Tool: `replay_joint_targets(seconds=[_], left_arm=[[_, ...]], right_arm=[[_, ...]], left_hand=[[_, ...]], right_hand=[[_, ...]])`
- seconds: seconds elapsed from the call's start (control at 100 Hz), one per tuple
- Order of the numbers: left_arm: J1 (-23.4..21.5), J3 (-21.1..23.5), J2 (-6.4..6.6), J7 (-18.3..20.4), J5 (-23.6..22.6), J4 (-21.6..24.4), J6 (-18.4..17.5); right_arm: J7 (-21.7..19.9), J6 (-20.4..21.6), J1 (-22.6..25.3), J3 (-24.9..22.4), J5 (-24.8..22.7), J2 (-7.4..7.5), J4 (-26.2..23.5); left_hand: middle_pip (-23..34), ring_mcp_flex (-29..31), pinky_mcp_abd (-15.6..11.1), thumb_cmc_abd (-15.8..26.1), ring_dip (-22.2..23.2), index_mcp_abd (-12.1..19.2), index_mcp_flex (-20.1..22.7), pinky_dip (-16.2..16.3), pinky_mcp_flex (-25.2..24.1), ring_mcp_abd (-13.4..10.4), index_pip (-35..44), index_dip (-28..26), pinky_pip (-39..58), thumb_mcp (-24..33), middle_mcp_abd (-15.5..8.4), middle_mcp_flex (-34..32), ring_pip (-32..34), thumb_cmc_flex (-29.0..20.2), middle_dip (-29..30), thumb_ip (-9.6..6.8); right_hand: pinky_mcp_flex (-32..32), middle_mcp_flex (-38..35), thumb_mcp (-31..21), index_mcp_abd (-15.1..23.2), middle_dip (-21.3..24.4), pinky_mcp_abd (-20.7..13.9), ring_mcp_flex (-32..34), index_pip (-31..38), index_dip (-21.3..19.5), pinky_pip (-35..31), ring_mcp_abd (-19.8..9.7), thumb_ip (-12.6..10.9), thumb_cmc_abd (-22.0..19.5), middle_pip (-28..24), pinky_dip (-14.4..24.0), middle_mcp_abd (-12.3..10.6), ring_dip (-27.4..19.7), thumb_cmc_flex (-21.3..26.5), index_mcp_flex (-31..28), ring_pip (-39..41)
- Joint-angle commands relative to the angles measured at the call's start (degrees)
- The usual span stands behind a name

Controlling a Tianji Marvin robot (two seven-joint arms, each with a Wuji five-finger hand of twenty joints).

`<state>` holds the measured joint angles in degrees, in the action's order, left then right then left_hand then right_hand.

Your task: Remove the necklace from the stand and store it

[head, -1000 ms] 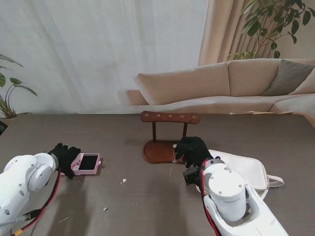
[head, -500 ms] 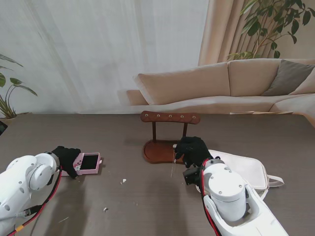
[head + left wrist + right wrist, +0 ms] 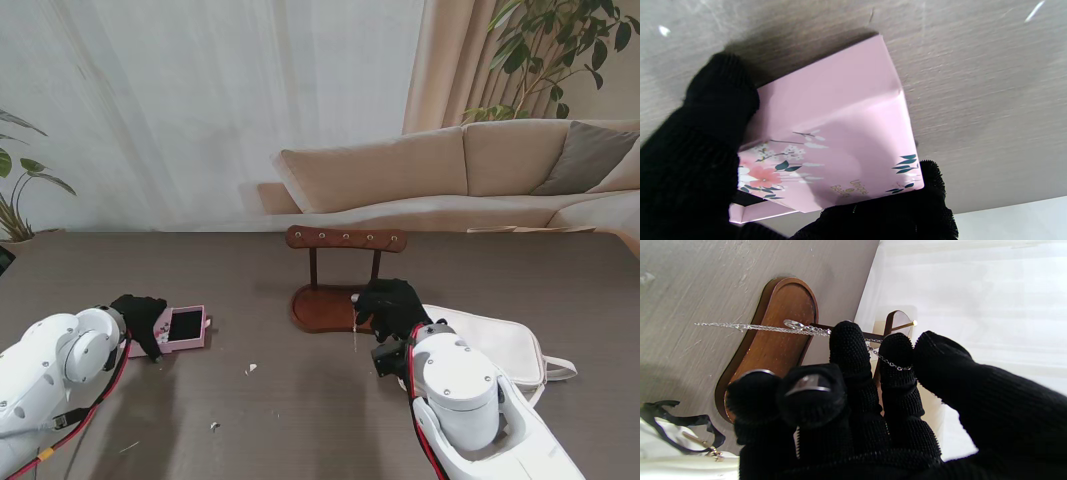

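Left hand (image 3: 140, 318) is closing on the pink box (image 3: 182, 327) on the table. Right hand (image 3: 392, 306) pinches the necklace (image 3: 354, 334), already off the stand (image 3: 340, 270), so boxing comes next.

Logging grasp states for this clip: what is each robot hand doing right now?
Left robot hand: closing on the pink box.
Right robot hand: shut on the necklace, chain draped over its fingers.

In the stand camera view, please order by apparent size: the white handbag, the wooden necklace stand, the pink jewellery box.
1. White handbag, though the right arm hides part.
2. Brown wooden necklace stand.
3. Pink jewellery box, clearly smallest.
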<state>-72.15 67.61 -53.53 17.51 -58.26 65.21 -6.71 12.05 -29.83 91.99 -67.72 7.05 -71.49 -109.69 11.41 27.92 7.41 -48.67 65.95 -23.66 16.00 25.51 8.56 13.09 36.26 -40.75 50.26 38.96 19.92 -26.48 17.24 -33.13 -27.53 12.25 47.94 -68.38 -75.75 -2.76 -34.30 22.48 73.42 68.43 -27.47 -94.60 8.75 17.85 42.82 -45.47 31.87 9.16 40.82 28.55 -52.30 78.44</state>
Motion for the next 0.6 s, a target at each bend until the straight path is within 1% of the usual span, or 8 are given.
replay_joint_targets(seconds=[0.0, 0.07, 0.15, 0.22, 0.26, 0.34, 0.44, 0.59], left_arm=[[-3.7, -2.5, -1.37, 2.5, 0.2, -5.8, -0.8], [-3.7, -2.7, -1.50, 0.6, 0.5, -6.5, -1.3], [-3.8, -2.6, -1.69, -1.8, 0.7, -7.2, -2.1], [-4.0, -2.3, -1.81, -3.9, 0.6, -7.6, -3.2], [-4.3, -1.9, -1.90, -5.3, 0.4, -7.7, -3.7], [-4.9, -0.9, -2.18, -8.0, 0.3, -7.7, -4.7], [-5.8, 0.8, -2.41, -9.2, 0.1, -6.9, -5.8], [-7.2, 3.7, -2.68, -9.3, 0.1, -4.3, -7.7]], right_arm=[[-0.8, 0.0, 0.3, 0.2, 0.1, -0.31, 0.0], [-0.7, -0.1, 0.3, 0.2, 0.2, -0.33, 0.0], [-0.7, -0.1, 0.3, 0.2, 0.2, -0.35, 0.0], [-0.7, -0.1, 0.3, 0.1, 0.2, -0.36, 0.0], [-0.6, -0.1, 0.3, 0.1, 0.3, -0.38, 0.1], [-0.5, -0.1, 0.3, 0.2, 0.4, -0.41, 0.1], [-0.4, -0.2, 0.3, 0.2, 0.6, -0.47, 0.2], [-0.2, -0.3, 0.1, 0.3, 0.8, -0.57, 0.3]], left_hand=[[12.0, 5.2, -0.9, 11.8, 4.7, 18.8, 22.6, 1.5, 2.3, 0.1, 35.2, -1.0, 3.9, 8.6, -11.5, -14.7, 7.3, -17.9, -4.0, -1.58], [13.4, 8.3, -0.5, 10.9, 6.5, 18.0, 23.7, 2.0, 5.1, 0.2, 36.6, -0.1, 5.6, 9.3, -11.7, -18.2, 9.5, -18.3, -5.0, -1.65], [11.3, 12.8, 0.5, 9.5, 9.0, 16.9, 24.6, 2.6, 8.8, 0.8, 38.5, 1.7, 8.0, 11.2, -11.8, -24.5, 11.2, -18.7, -16.4, -1.33], [5.3, 18.2, 1.7, 8.0, 10.2, 15.9, 25.3, 2.8, 13.3, 0.9, 40.9, 4.4, 11.0, 12.7, -12.8, -33.5, 13.1, -19.6, -24.3, -1.26], [4.0, 21.2, 2.5, 6.8, 14.3, 15.4, 26.0, 2.8, 15.7, 1.1, 42.2, 6.5, 12.5, 13.4, -13.1, -37.1, 14.3, -20.2, -27.2, -1.23], [5.8, 26.1, 4.1, 4.9, 18.1, 14.5, 27.3, 2.7, 19.2, 2.0, 45.3, 9.9, 14.7, 14.5, -13.1, -40.3, 14.2, -21.6, -29.5, -1.13], [6.6, 29.3, 5.8, 3.2, 18.3, 13.7, 28.4, 2.5, 21.6, 3.1, 46.7, 13.3, 16.2, 15.3, -12.4, -42.2, 14.2, -22.6, -30.4, -1.33], [7.0, 32.0, 7.2, 2.1, 17.5, 12.6, 28.9, 2.4, 24.0, 4.2, 47.2, 14.1, 17.2, 15.9, -11.6, -43.6, 14.3, -23.1, -30.9, -1.71]], right_hand=[[15.8, -2.2, -2.7, 0.4, -0.7, 0.1, 1.6, 0.2, -1.2, -2.0, -1.6, 1.0, 2.4, 0.2, -0.8, 1.1, 0.4, 0.8, -1.4, 1.7], [15.8, -2.2, -2.7, 0.4, -0.7, 0.1, 1.6, 0.2, -1.2, -2.0, -1.5, 1.0, 2.4, 0.1, -0.8, 1.1, 0.4, 0.8, -1.4, 1.7], [15.8, -2.2, -2.7, 0.4, -0.7, 0.1, 1.6, 0.2, -1.2, -2.0, -1.6, 1.0, 2.4, 0.1, -0.8, 1.2, 0.4, 0.8, -1.4, 1.7], [15.8, -2.1, -2.7, 0.4, -0.7, 0.1, 1.6, 0.2, -1.2, -2.0, -1.5, 1.0, 2.3, 0.1, -0.8, 1.1, 0.4, 0.8, -1.4, 1.7], [15.8, -2.2, -2.7, 0.4, -0.7, 0.1, 1.6, 0.2, -1.2, -2.0, -1.5, 1.0, 2.4, 0.1, -0.8, 1.1, 0.4, 0.8, -1.4, 1.7], [15.8, -2.2, -2.7, 0.4, -0.7, 0.1, 1.6, 0.2, -1.2, -2.0, -1.5, 1.0, 2.4, 0.1, -0.8, 1.1, 0.4, 0.8, -1.4, 1.7], [15.8, -2.2, -2.7, 0.4, -0.7, 0.1, 1.6, 0.2, -1.2, -2.0, -1.5, 1.0, 2.4, 0.1, -0.8, 1.1, 0.4, 0.8, -1.4, 1.7], [15.8, -2.2, -2.7, 0.3, -0.7, 0.1, 1.6, 0.2, -1.2, -2.0, -1.5, 1.0, 2.4, 0.1, -0.8, 1.1, 0.4, 0.8, -1.3, 1.7]])
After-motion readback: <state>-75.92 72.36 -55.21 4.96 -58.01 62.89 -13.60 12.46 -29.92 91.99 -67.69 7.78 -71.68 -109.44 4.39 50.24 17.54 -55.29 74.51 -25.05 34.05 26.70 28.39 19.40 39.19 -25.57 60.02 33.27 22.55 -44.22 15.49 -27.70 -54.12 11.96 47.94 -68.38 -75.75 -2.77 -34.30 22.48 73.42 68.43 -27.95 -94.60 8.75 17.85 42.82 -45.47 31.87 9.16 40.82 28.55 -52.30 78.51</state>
